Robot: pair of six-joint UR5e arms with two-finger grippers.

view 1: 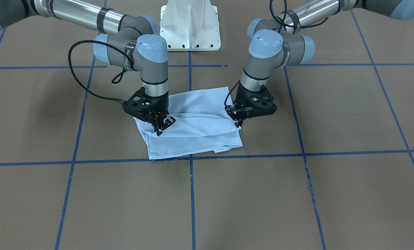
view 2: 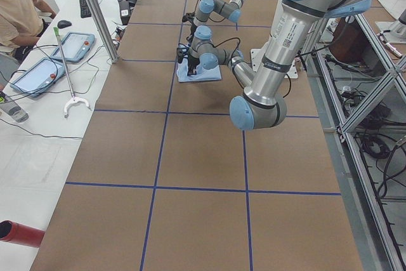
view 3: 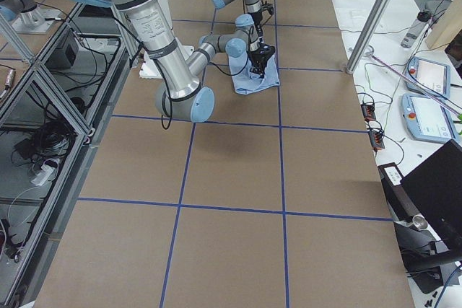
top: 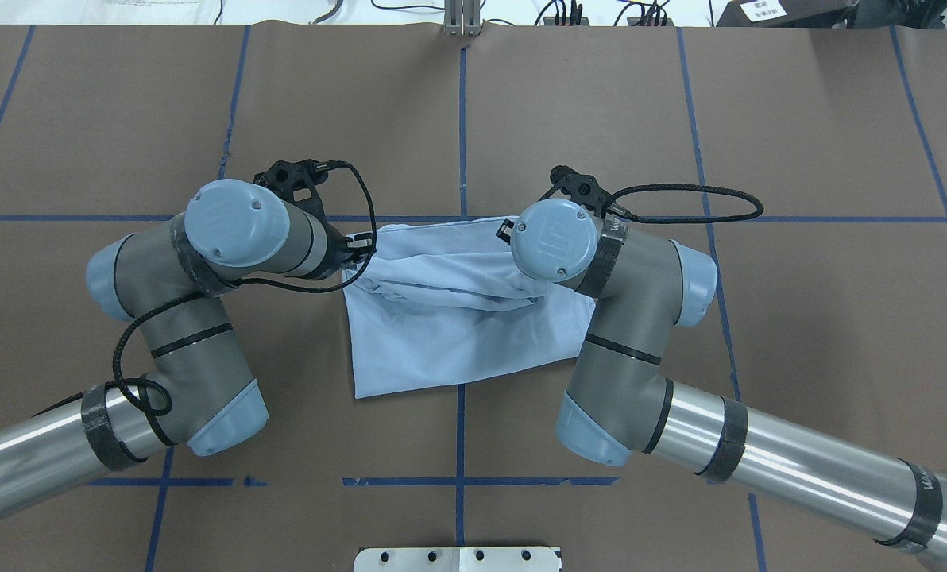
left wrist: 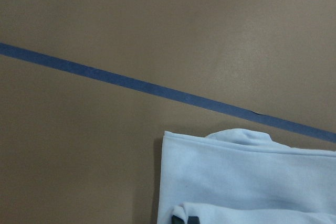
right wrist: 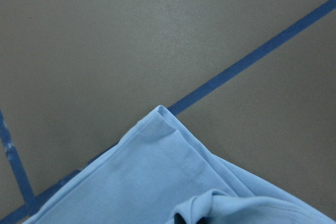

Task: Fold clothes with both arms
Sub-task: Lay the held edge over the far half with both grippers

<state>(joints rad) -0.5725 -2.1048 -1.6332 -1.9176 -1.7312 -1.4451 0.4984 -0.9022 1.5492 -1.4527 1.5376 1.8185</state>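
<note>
Light blue T-shirt [view 1: 196, 130] lying folded on brown surface [view 1: 248, 201], left arm [view 1: 259, 67] and right arm [view 1: 154, 71] each pinching its fabric in closed jaws

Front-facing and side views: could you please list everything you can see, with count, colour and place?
T-shirt: one, light blue, partly folded, table centre.
Table: one, brown, under everything.
Tape lines: several, blue, gridding the table.
Pedestal base: one, white, robot's side of the table.
Tablets: two, grey-blue, white side bench.
Reacher tool: one, white, beside the tablets.
Tube: one, red, bench's near end.
Person: one, beige top, seated at the bench.
Arms: left arm and right arm, silver-grey, light blue caps, flanking the T-shirt.
Claws: left claw and right claw, black, each shut on T-shirt cloth.
</note>
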